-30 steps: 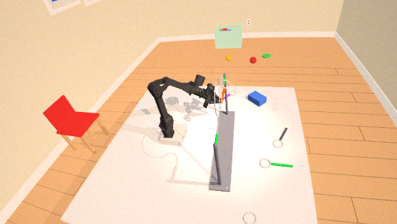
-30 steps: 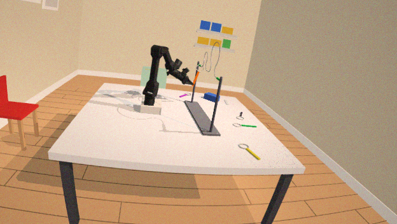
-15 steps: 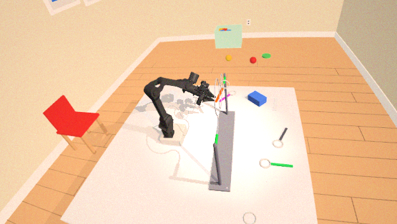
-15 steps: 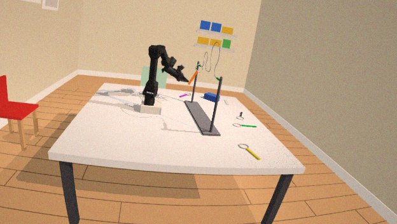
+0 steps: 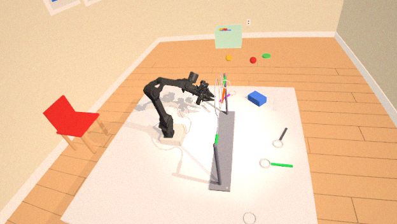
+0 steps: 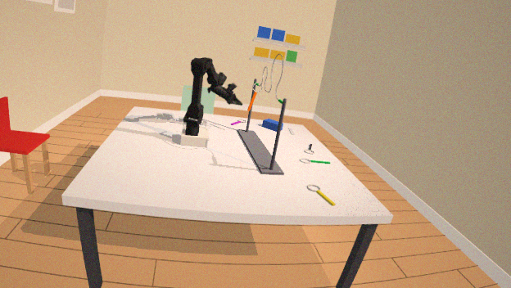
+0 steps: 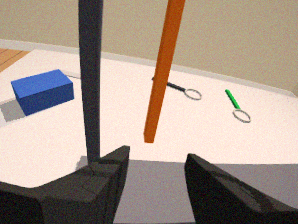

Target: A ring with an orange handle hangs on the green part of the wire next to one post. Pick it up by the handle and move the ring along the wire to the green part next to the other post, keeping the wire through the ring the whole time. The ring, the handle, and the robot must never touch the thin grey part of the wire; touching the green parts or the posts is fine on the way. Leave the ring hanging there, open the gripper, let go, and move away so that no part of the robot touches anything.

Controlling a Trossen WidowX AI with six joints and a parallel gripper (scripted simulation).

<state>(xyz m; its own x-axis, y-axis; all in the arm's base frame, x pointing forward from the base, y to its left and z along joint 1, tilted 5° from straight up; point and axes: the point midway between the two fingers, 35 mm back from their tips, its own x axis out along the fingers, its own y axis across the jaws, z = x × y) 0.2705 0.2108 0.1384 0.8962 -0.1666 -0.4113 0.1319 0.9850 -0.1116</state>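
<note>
In the top view, a smooth white tabletop is spreading over a floor of orange-brown planks with dark seams. Cream walls are meeting pale baseboards, and a darker, grainy wall is standing at one side. A red chair with light wooden legs is standing beside the table; beyond the far edge, a pale green box is resting on the floor.

On the table, a flat, dark grey rectangular base is carrying two slim posts, and a thin grey wire is looping between them, green at both ends. The ring is hanging on the green part beside the far post, its straight, square-edged orange handle slanting downward. The black, angular gripper is pointing toward the handle, its tapered fingers standing partly spread and pinching nothing. A matte blue block is lying beyond the far post.
</note>
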